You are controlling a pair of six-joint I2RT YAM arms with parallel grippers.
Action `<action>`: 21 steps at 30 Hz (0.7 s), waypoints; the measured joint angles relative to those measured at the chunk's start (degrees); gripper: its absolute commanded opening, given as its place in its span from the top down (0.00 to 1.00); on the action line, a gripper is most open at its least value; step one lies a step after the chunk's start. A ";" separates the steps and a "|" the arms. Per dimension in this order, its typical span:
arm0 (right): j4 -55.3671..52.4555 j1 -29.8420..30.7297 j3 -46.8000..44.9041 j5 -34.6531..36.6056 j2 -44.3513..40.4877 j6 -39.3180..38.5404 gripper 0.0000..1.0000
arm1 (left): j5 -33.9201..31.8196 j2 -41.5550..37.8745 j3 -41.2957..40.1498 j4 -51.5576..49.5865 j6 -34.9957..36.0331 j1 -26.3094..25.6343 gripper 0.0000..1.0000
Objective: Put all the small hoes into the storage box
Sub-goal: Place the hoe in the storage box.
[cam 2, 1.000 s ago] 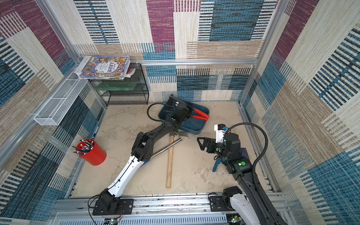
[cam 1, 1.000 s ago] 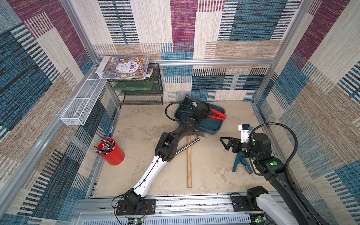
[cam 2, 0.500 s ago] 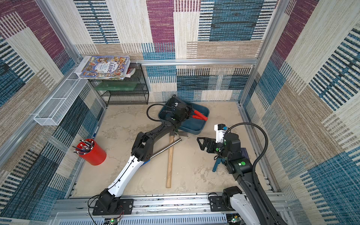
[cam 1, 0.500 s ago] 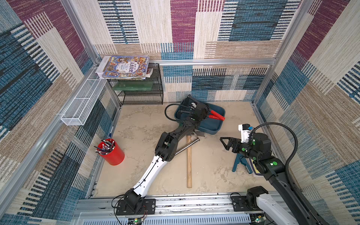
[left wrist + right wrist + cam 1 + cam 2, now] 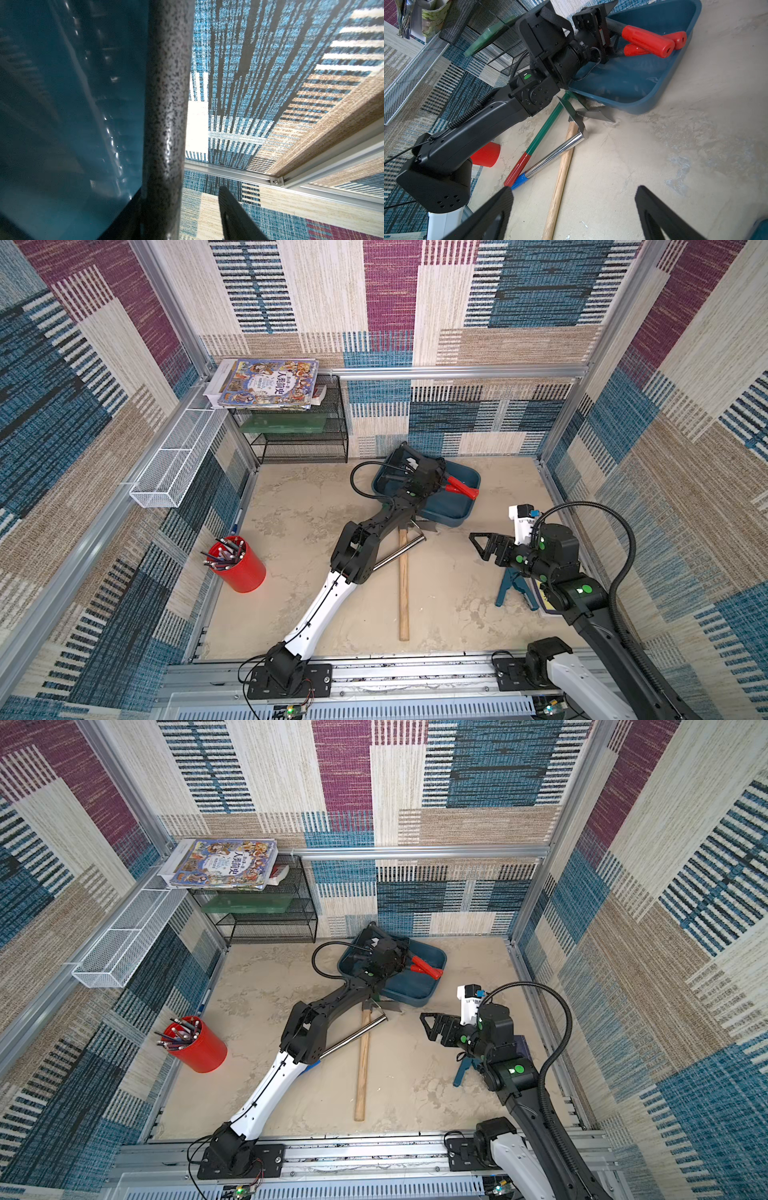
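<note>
The small hoe has a dark speckled shaft and a red grip. It lies slanted in the teal storage box on top of another red-handled tool; its head is hidden behind my left gripper. My left gripper hangs over the box's far end. Its jaws are open around the shaft, and one finger stands clear of it. My right gripper hovers open and empty above the floor to the box's right.
On the floor in front of the box lie a wooden-handled hoe, a chrome-shafted tool and a green-shafted one. Blue pliers lie under my right arm. At the left are a red pen cup, a black wire rack and a white mesh basket.
My left gripper's jaws have gone from shut on the hoe's shaft to open. The red grip has settled slightly lower in the box. The right arm has not moved.
</note>
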 measured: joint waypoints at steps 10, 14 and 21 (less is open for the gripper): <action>0.00 -0.04 0.00 0.00 -0.26 0.00 0.04 | 1.31 -4.61 -8.52 2.89 0.20 -0.22 0.37; 0.00 -0.04 0.00 0.02 -0.28 0.00 0.04 | 1.75 -6.29 -10.69 3.48 0.44 -0.28 0.33; 0.00 -0.04 0.00 0.04 -0.57 0.00 0.04 | 2.75 -8.94 -14.53 4.13 0.44 -0.81 0.31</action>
